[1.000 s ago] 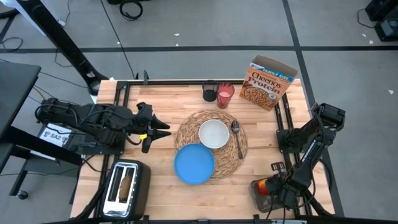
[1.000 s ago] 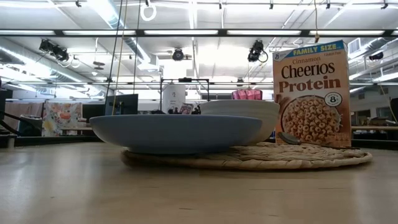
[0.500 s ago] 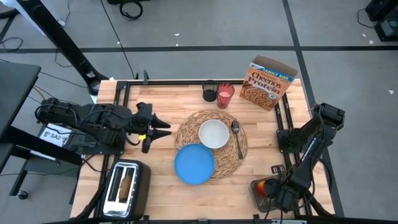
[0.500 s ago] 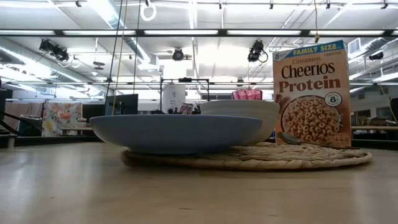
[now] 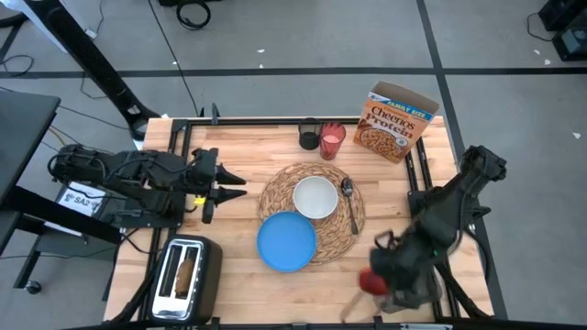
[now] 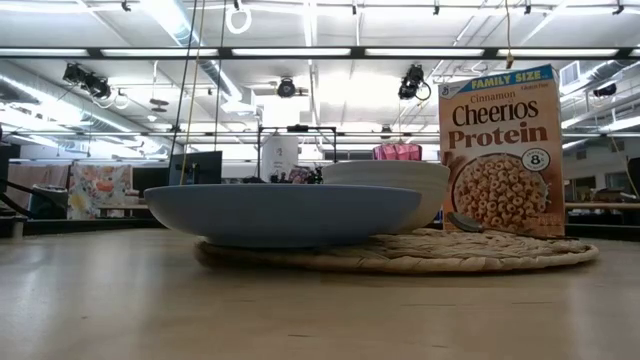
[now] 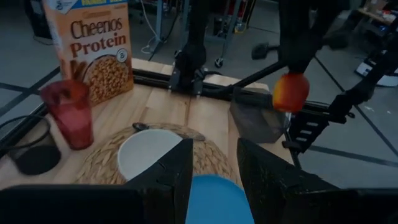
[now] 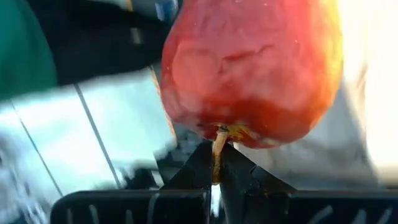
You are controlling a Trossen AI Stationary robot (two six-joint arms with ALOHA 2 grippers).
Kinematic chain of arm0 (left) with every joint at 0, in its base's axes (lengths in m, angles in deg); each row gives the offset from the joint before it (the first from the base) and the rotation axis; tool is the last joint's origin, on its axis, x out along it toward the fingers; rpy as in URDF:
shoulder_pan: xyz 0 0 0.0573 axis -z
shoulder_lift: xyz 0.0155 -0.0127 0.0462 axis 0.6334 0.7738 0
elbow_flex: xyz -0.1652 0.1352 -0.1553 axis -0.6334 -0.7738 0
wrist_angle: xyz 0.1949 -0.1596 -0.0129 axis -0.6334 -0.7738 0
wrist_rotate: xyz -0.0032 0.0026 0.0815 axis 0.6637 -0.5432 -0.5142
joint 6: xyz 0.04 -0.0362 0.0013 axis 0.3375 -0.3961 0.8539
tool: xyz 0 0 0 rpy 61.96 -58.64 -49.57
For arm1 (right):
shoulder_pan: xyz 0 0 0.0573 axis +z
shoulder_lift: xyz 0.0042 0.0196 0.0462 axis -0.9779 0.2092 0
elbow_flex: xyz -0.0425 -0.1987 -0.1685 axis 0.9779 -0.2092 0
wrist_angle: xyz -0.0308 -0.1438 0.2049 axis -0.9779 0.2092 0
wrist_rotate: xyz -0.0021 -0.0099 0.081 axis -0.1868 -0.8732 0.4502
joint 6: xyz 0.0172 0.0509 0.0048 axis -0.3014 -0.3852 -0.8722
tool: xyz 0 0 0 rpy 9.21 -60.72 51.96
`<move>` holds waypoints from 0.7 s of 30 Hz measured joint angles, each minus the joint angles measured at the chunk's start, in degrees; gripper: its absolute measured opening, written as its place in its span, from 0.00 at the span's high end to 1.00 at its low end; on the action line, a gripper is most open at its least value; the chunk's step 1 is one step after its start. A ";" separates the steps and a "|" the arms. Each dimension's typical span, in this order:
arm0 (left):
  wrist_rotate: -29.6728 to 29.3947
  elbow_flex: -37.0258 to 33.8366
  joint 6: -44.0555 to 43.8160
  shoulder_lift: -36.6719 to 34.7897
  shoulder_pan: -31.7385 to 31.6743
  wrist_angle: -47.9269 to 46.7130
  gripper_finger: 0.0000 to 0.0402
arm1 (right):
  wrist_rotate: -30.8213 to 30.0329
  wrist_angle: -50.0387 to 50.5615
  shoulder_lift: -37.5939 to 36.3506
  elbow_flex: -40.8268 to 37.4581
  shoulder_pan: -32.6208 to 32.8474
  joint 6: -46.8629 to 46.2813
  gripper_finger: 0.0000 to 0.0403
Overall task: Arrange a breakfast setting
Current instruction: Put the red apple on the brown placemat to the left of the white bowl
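Right gripper (image 5: 374, 280): clamped on apple (image 8: 249, 68), stem visible only in wrist view. Left gripper (image 5: 218, 186): partly open, empty, beside placemat (image 5: 337, 231).

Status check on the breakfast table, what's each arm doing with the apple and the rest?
Right gripper shut on apple, lifted off the table. Left gripper idle beside placemat. Nothing in the way.

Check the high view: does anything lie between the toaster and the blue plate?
No. In the high view only bare wooden tabletop separates the toaster from the blue plate.
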 joint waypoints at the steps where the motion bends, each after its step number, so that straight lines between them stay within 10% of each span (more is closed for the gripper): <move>1: -0.07 0.00 -0.25 -0.81 -0.02 -0.71 0.67 | -1.78 0.27 -0.01 1.81 -1.80 -0.04 0.96; 12: -5.82 0.04 -0.92 -5.67 -0.04 -7.73 0.67 | -9.81 -10.88 0.80 8.68 -21.51 -1.42 0.96; 21: -17.33 0.04 6.18 -5.64 -0.04 -10.13 0.67 | -1.02 -26.68 5.59 8.68 -33.02 -23.15 0.96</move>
